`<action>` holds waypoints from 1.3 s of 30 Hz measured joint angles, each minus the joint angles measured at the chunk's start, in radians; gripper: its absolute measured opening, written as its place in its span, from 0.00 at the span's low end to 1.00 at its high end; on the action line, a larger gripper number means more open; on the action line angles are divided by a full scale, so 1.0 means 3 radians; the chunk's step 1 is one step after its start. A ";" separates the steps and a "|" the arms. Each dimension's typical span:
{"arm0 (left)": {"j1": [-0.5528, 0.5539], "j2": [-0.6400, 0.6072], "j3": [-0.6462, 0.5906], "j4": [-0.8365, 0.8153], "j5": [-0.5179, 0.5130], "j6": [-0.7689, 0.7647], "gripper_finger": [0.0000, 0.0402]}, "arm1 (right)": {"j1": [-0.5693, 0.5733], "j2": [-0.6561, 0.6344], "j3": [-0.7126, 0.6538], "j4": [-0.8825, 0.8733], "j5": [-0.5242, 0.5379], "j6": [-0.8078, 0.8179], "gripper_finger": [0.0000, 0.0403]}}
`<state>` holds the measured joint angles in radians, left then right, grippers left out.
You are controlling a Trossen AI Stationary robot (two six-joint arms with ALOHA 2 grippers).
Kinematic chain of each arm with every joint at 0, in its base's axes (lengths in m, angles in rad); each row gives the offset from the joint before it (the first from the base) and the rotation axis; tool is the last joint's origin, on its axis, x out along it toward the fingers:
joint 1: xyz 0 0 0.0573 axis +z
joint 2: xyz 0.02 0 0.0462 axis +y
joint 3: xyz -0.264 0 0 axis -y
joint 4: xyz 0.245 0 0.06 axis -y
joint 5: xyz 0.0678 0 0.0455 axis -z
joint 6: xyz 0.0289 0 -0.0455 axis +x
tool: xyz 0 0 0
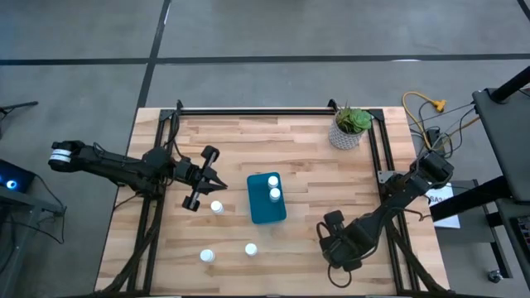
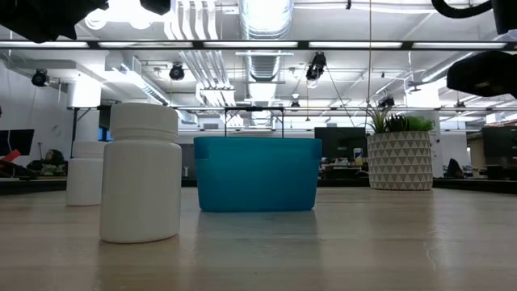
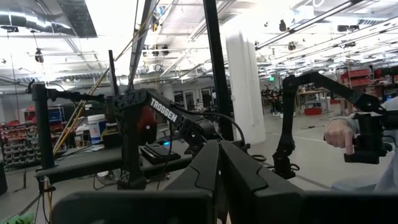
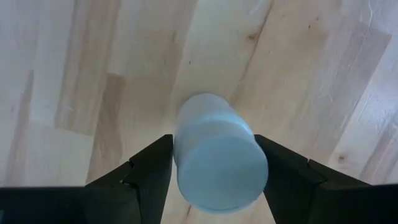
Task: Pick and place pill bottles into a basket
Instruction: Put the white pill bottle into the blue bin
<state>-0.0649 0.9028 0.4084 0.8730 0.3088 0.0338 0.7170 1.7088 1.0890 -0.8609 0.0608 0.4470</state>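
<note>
Table (image 1: 315, 165): I see bare wood open between the basket (image 1: 266, 199) and the right gripper (image 1: 337, 246), which sits near the front right edge.

Right gripper: I see it part open around one white bottle (image 4: 217, 152), round cap toward the camera.

Left gripper (image 1: 217, 181): fingers pressed together, just left of the basket.

Basket: teal, mid-table, holding two bottles (image 1: 274, 187).

Loose bottles: one (image 1: 217, 207) beside the basket's left side, two (image 1: 207, 256) (image 1: 250, 248) near the front edge.
</note>
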 joint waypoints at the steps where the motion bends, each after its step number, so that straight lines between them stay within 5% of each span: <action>1: 0.0001 0.0000 0.0000 0.0000 0.0000 0.0000 0.00 | 0.0000 0.0000 0.0008 0.0012 0.0000 -0.0002 0.52; 12: 0.0001 0.0000 0.0000 -0.0001 -0.0008 0.0000 0.00 | -0.0005 0.0001 0.0115 0.0027 -0.0008 -0.0067 0.51; 23: 0.0001 0.0000 0.0000 -0.0001 -0.0009 0.0000 0.00 | -0.0006 -0.0008 0.0087 0.0040 -0.0029 -0.0149 0.38; 39: 0.0000 0.0000 0.0000 -0.0001 -0.0009 0.0000 0.00 | -0.0238 -0.0009 0.0232 0.0002 0.0013 -0.0541 0.38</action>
<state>-0.0648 0.9028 0.4084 0.8728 0.3060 0.0338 0.6456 1.7060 1.1587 -0.8603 0.0647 0.2847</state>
